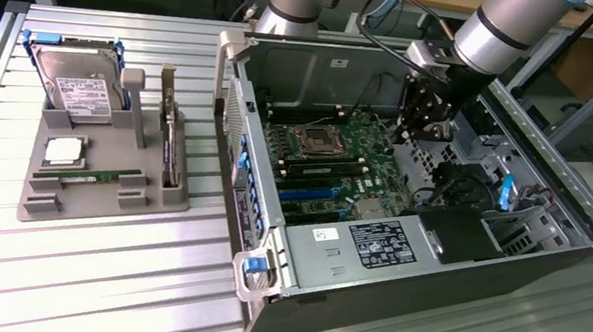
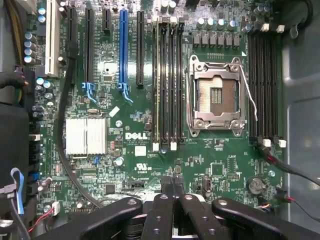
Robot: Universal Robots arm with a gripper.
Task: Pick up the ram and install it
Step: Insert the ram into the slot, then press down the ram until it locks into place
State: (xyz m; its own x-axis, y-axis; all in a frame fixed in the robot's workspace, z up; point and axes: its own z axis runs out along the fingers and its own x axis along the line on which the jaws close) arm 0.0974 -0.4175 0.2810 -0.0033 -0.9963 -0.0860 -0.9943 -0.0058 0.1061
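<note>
The ram (image 1: pixel 88 176) lies flat in its slot at the front of the grey holder tray (image 1: pixel 83 208), well apart from me; my gripper (image 2: pixel 174 186) hangs inside the open computer case (image 1: pixel 392 308), pinched shut on nothing (motherboard (image 2: pixel 150 125) right below); risk: dropping closed could clip the empty CPU socket (image 2: pixel 216 95); the tray also holds the hard drive (image 1: pixel 76 83) and an upright card (image 1: pixel 170 140).

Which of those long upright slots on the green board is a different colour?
The single bright blue plastic slot, with a blue latch at its end; the neighbouring long slots are black.
</note>
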